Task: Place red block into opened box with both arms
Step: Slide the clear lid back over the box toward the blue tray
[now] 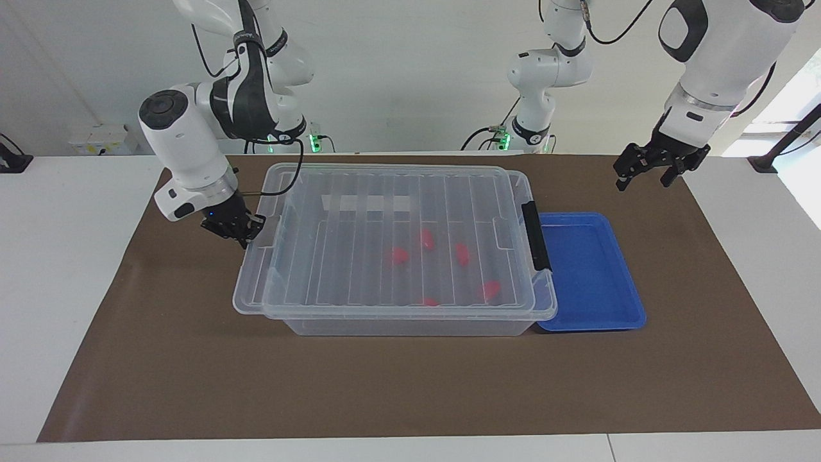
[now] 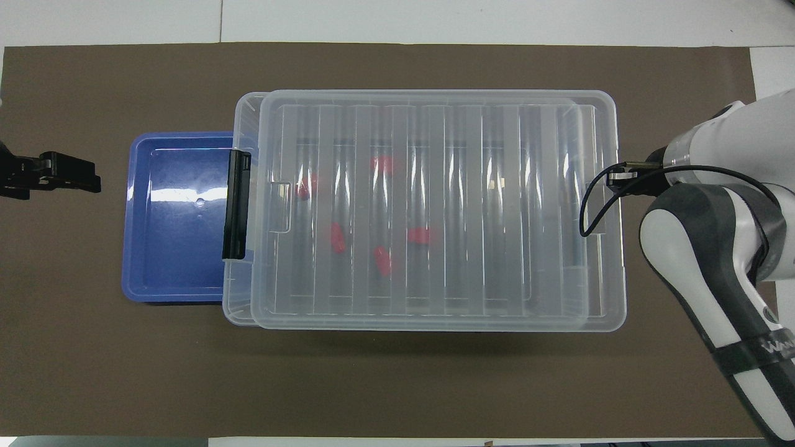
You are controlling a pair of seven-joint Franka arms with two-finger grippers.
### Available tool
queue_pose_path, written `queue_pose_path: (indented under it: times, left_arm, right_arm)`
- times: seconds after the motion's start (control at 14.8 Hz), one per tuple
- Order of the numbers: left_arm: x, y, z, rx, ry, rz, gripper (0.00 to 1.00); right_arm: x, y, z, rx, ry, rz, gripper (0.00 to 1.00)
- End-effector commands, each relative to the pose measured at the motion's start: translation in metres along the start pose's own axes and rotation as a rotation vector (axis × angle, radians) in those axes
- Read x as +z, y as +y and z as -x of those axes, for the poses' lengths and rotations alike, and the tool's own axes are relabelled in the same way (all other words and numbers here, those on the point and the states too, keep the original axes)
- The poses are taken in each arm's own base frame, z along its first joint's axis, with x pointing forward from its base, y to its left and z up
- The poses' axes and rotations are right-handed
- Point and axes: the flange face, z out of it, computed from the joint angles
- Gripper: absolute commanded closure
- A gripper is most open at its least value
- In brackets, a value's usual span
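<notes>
While the right gripper (image 1: 235, 229), clenched on the lid (image 1: 391, 237), holds it nearly square over the box (image 1: 410, 324), the open left gripper (image 1: 649, 168) waits above the mat, seating due next.

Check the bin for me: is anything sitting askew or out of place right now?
Yes. The ribbed lid lies on the box but shifted, overhanging toward the right arm's end and leaving a gap by the black latch. The right gripper, shut, is at that overhanging edge. The left gripper waits, open.
</notes>
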Motion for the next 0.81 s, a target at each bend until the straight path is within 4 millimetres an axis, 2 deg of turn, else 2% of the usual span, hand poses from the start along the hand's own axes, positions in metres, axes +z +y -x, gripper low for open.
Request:
queue_pose_path:
  times: [0.0,0.34,0.61,0.74]
  left_arm:
    - [-0.001,-0.004,0.006,0.002,-0.006,0.014,0.00]
    - [-0.001,-0.004,0.006,0.002,-0.006,0.014,0.00]
    - [-0.001,-0.004,0.006,0.004,-0.006,0.014,0.00]
    - [0.000,-0.005,0.005,0.001,-0.008,0.015,0.00]
  right_arm:
    - [0.007,-0.007,0.008,0.029,0.006,-0.015,1.00]
    - [0.010,-0.028,0.012,0.056,0.000,-0.019,1.00]
    - [0.013,-0.028,0.012,0.057,0.006,-0.020,0.99]
    - [0.014,-0.027,0.012,0.033,0.000,-0.018,0.91]
